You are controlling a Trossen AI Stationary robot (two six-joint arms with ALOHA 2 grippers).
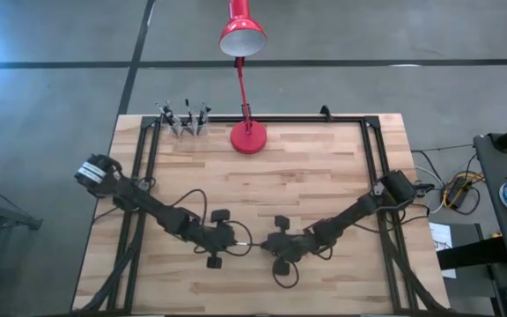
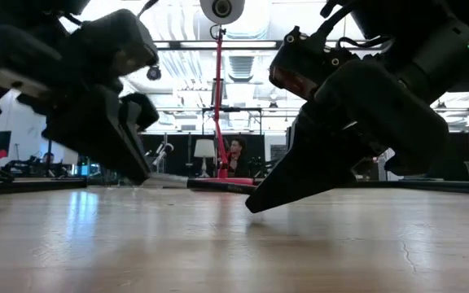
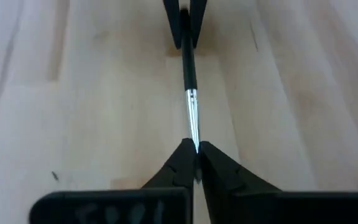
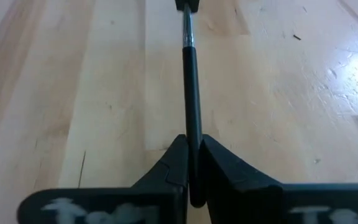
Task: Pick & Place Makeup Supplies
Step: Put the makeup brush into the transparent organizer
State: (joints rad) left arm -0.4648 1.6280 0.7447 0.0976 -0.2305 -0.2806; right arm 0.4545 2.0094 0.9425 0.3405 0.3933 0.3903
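Handover of one makeup brush (image 3: 190,93) between two pincers, lower centre of the tabletop (image 1: 324,176).

At upper left of the high view, a cluster of upright makeup supplies (image 1: 183,120) in a holder at the tabletop's far edge, likely the source or the goal. Just right of it, a red desk lamp (image 1: 246,132), apart from the work. Lower down, left of centre, left pincer (image 3: 191,155) clenched on the brush's silvery ferrule end. Between the two, the brush held level just above the wood, apparently so both ends can be gripped at once. Right of centre, right pincer (image 4: 192,163) clenched on the dark handle end. Probably a mid-transfer moment, neither side released; pulling apart now could bend or drop the thin stick. In the low view, a person (image 2: 236,155) far behind the tabletop.
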